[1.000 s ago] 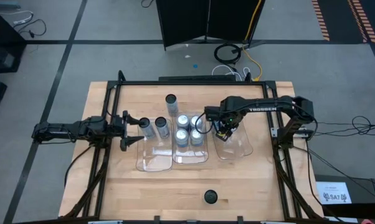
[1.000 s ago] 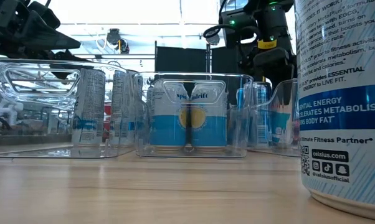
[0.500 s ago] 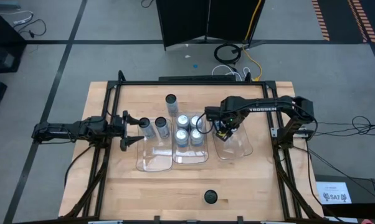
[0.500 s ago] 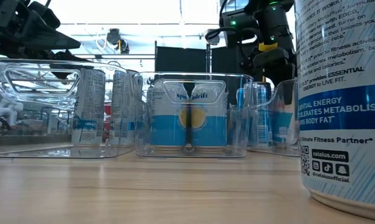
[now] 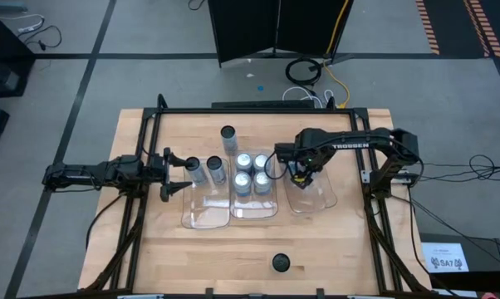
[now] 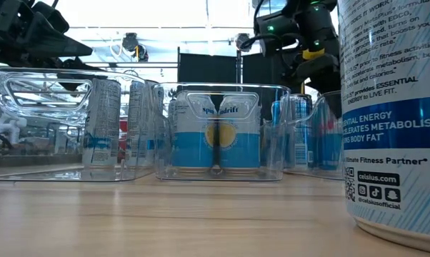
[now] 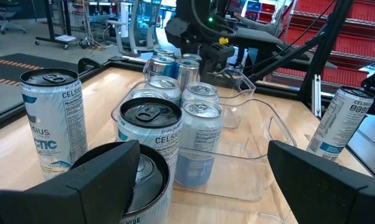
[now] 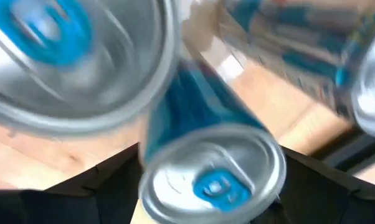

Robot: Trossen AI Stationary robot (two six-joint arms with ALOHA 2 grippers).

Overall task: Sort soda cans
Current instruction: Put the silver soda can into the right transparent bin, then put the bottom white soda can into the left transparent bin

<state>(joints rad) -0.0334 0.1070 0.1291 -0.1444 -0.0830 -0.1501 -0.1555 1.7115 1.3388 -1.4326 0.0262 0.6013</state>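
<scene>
Far to the left of the middle tray, the left gripper hangs well above the table with its pincer spread wide apart, gripping nothing. It points at two dark-topped cans that stand upright, side by side, in the left tray, which sits right next to the middle tray. The nearer of the two is just in front of the spread tips. A lone can stands on the bare wood just beyond the far left corner of the middle tray. The middle tray itself holds four silver-topped cans, upright and packed two by two at its far end. Its near end is bare. Well in front of the middle tray, near the table's front edge, a single dark-topped can stands by itself. On the right of the middle tray and close beside it sits the right tray. The right gripper is poised over the far end of that tray. Its wrist camera looks straight down on a blue-topped can standing upright between its two dark sides. A second blue-topped can stands close by it. Whether this pincer is clamped on the can or standing apart from it cannot be told. From table height, the blue cans show through the clear wall of the right tray.
</scene>
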